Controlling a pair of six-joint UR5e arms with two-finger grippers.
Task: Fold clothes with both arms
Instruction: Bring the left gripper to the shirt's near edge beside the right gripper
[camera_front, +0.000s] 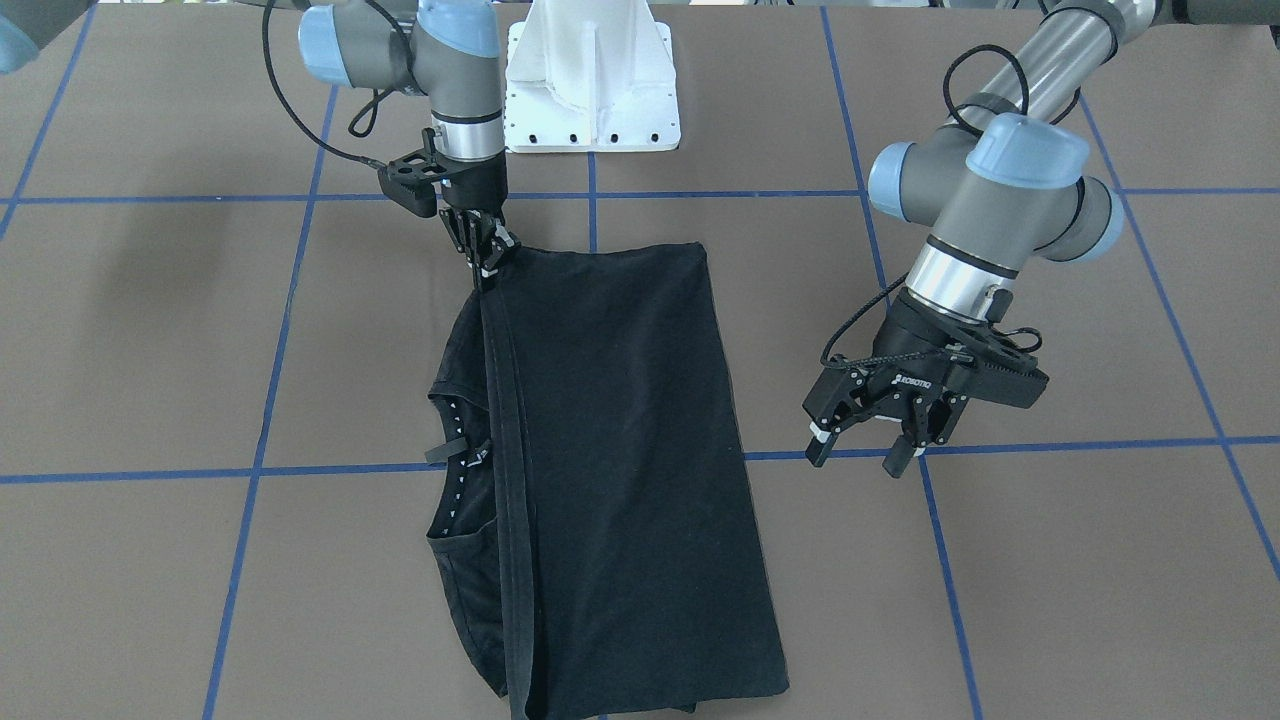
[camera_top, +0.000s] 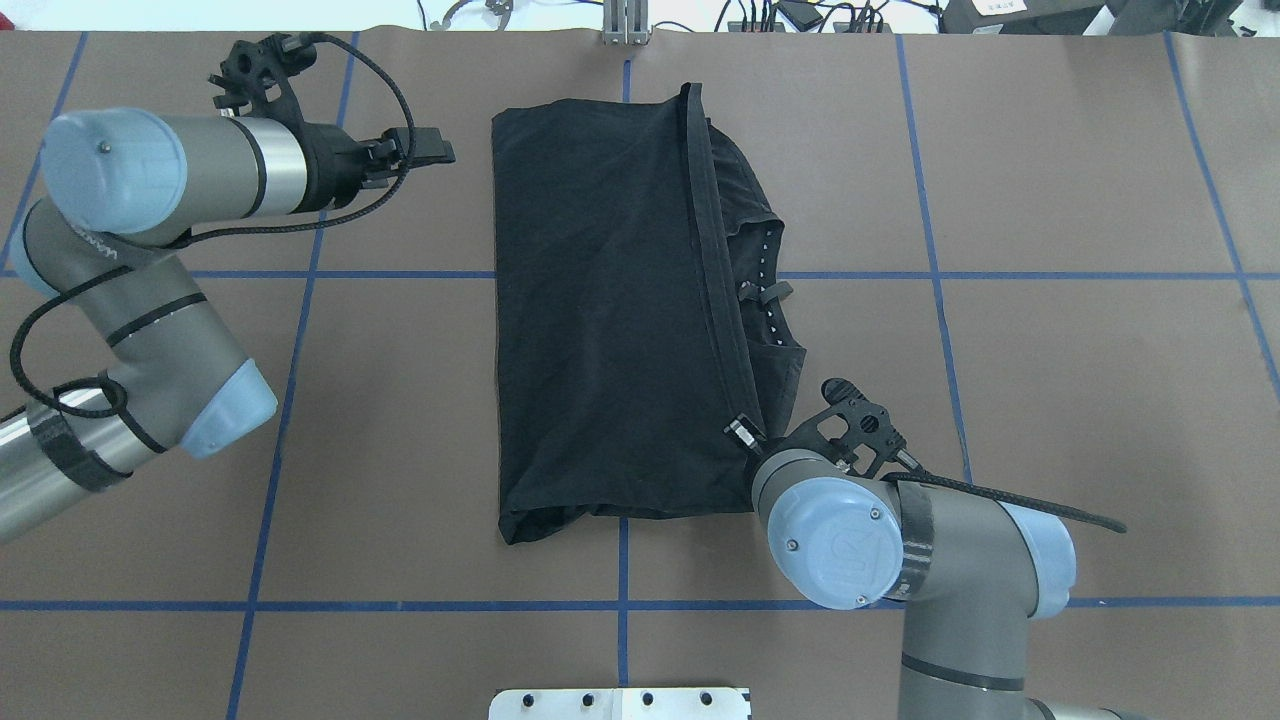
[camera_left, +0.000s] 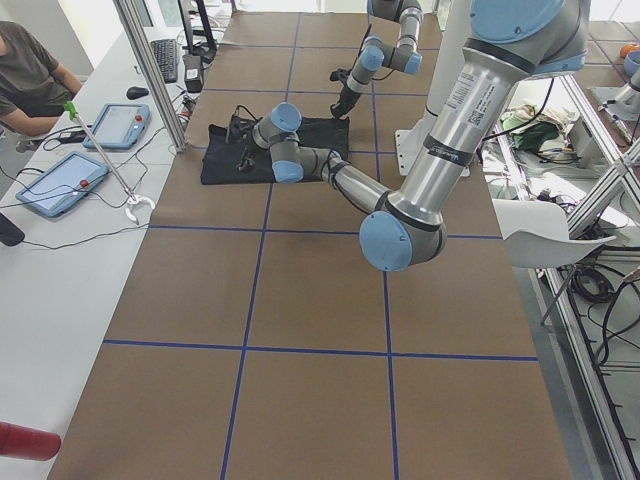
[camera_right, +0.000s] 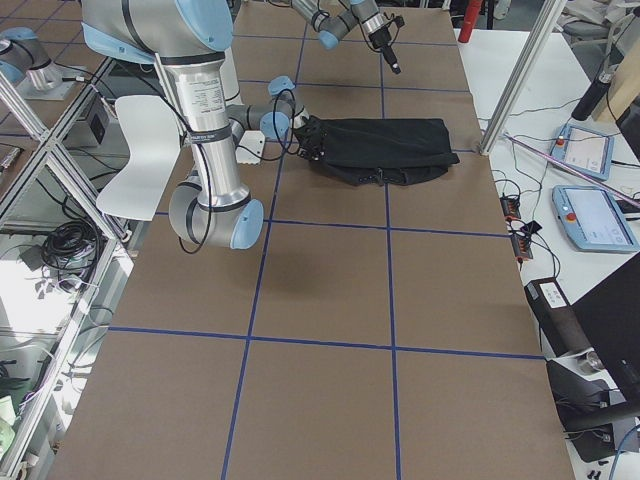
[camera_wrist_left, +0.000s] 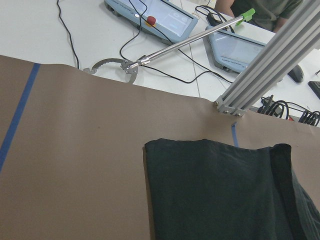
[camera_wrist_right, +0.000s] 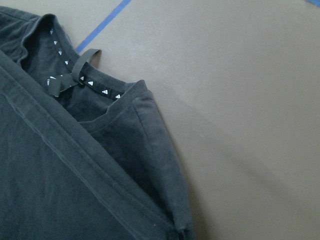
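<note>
The black T-shirt (camera_front: 620, 450) lies folded lengthwise at the middle of the table (camera_front: 1050, 600), and its far end reaches the front view's lower edge. Mostly plain black cloth shows. The neck opening (camera_front: 455, 470), taped with small white triangles, peeks out along one side beneath a straight doubled hem. The right gripper (camera_front: 490, 258) sits at the hem's corner nearest the robot. Its fingers are pressed together and apparently pinch the cloth, though overhead its own wrist hides most of it. The left gripper (camera_front: 868, 452) hangs spread beside the shirt, apart from it, over a blue tape line (camera_front: 1100, 443).
</note>
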